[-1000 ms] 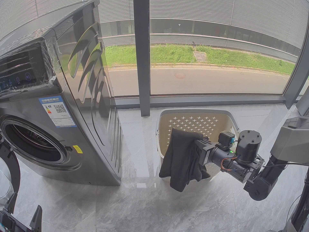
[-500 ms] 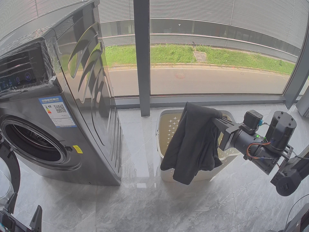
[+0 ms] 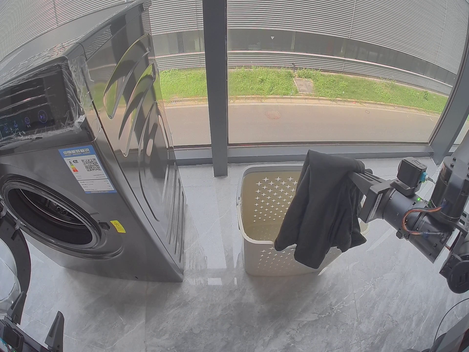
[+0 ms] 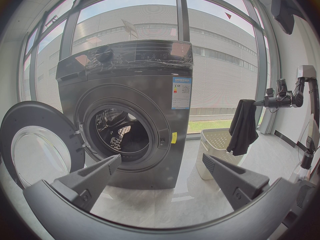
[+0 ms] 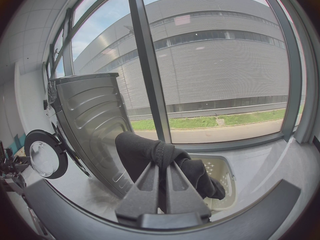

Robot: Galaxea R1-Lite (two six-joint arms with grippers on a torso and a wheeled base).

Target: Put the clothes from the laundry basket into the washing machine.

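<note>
Laundry basket [image 3: 266, 262]: white plastic with star-pierced walls, on the floor by the window, to the right of the washing machine [image 3: 122, 182]. You see its cream inner walls and floor.
Black garment [image 3: 322, 211]: out of the basket, hanging limp in the air over the basket's right rim. Its top fold is bunched between the right arm's jaws, which are pressed together on it.
Washing machine: grey front-loader with its round door [image 4: 36, 144] swung wide. The drum [image 4: 123, 134] is dark inside, and you cannot tell what lies in it.
Left arm's jaws: spread wide, held up in the air, facing the open drum, well apart from the basket.
</note>
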